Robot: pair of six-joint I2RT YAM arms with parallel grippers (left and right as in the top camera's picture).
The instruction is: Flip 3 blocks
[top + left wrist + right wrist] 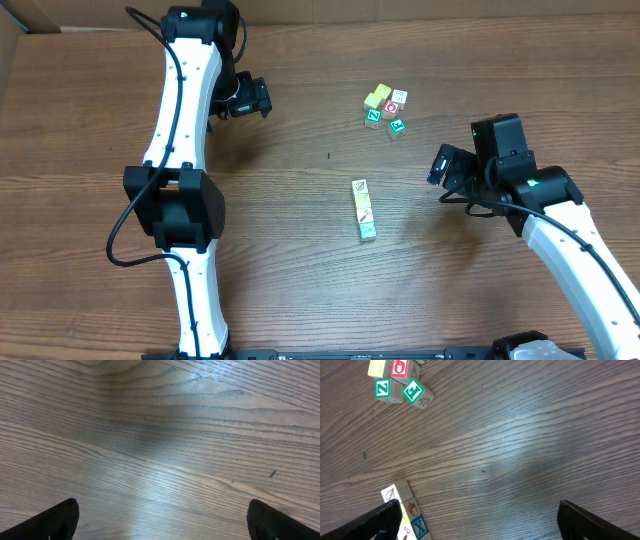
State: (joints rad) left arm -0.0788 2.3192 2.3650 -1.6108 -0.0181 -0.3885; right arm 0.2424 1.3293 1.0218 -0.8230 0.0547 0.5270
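Here, four alphabet blocks are being offered in a row on the bench for flipping; left jaws and right jaws are being held wide open, empty.

1. A brown wood-grain table carries everything.
2. Near its middle, four alphabet blocks lie touching in a straight row: two with white picture faces, one yellow-tan, one green-edged.
3. Toward the far edge sits a tight cluster of blocks, including a green Z cube and a red-marked white cube.
4. A small dark speck lies on bare wood left of both groups.
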